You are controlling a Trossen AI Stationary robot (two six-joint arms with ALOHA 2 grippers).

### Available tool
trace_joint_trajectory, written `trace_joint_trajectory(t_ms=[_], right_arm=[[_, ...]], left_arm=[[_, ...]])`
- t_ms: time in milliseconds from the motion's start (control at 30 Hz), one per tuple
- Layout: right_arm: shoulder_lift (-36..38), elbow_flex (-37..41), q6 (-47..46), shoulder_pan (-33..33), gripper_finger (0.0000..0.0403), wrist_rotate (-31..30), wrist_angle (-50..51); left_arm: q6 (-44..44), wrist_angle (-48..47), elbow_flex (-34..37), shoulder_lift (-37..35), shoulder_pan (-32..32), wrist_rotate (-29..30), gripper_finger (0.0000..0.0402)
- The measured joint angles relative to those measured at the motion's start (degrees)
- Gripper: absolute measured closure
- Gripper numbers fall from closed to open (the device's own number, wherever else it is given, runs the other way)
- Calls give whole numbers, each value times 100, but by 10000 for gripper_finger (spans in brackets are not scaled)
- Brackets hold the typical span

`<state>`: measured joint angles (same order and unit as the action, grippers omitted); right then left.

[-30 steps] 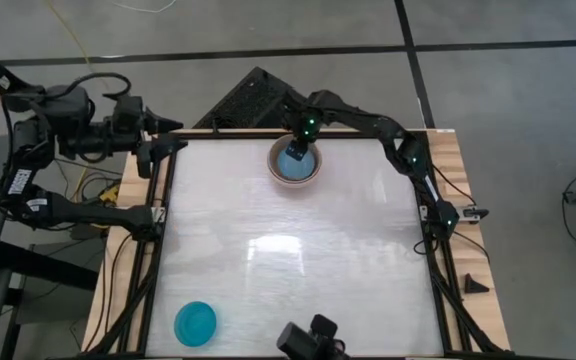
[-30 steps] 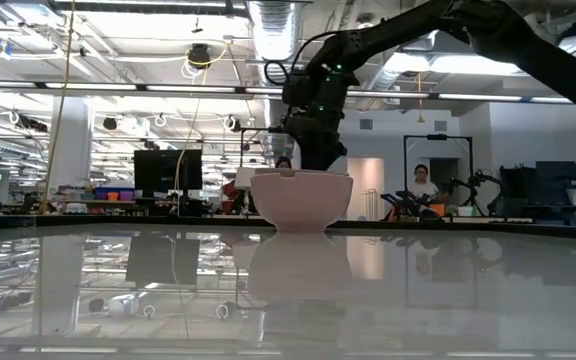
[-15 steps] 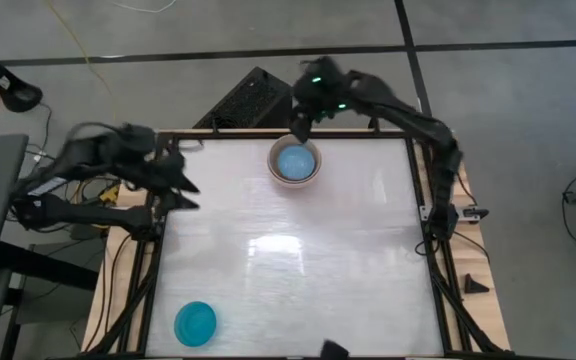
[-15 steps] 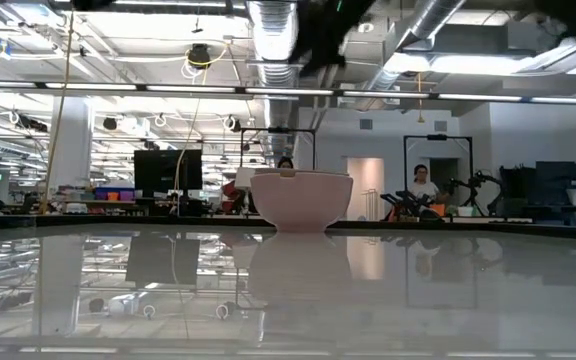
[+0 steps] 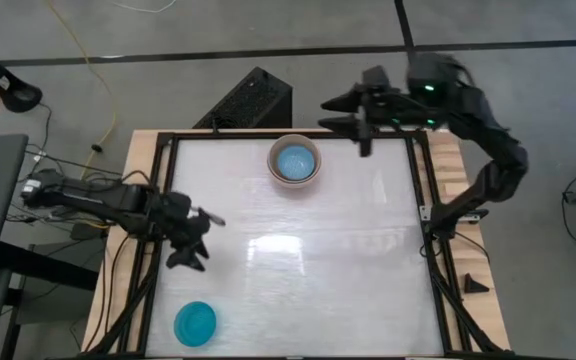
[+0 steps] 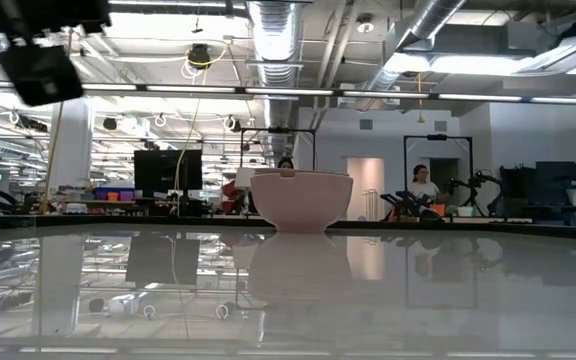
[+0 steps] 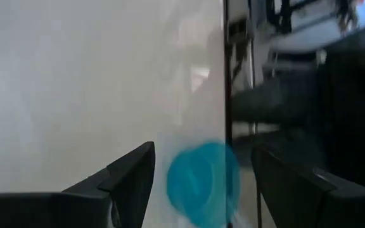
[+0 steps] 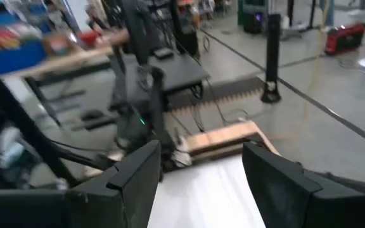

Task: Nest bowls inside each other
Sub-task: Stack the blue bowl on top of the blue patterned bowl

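Observation:
A pale pink-white bowl [image 5: 295, 161] stands on its base near the table's far edge, with a light blue bowl [image 5: 294, 160] nested in it; the low view shows only the pink outer wall [image 6: 301, 200]. A turquoise bowl [image 5: 195, 323] sits alone at the near left corner, and the left wrist view shows the turquoise bowl [image 7: 201, 183] ahead between the fingers. My left gripper [image 5: 200, 240] [image 7: 203, 155] hangs open over the table's left side, short of that bowl. My right gripper [image 5: 330, 111] [image 8: 201, 158] is open, high over the far edge, right of the stack.
A black frame rail [image 5: 163, 215] runs around the white tabletop [image 5: 308, 260]. A dark ridged box [image 5: 253, 100] lies beyond the far edge. People and benches show in the room behind. A dark part of an arm [image 6: 43, 60] hangs at the low view's upper left.
My right gripper has risen out of the stacked bowls and swung toward the table's far right, tipping up to nearly level; the light blue bowl stays in the pink one. My left gripper has come down from the far left corner toward the near edge and the turquoise bowl.

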<state>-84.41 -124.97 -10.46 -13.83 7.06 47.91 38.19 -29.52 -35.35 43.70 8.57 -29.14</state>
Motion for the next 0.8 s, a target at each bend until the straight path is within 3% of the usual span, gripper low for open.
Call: trace_joint_trajectory(t_ms=[167, 333, 600, 800], right_arm=[[344, 0, -69, 511, 143, -581, 2], [497, 0, -72, 855, 143, -885, 8], [496, 0, -118, 1157, 143, -1020, 168], [443, 0, -167, 1155, 143, -1020, 258]], left_arm=[[153, -364, 193, 175, 924, 650, 152], [245, -495, 194, 793, 1781, 1364, 152], [882, 508, 194, 2060, 2784, 1426, 152], [1454, 877, 190, 2317, 3105, 1679, 152]])
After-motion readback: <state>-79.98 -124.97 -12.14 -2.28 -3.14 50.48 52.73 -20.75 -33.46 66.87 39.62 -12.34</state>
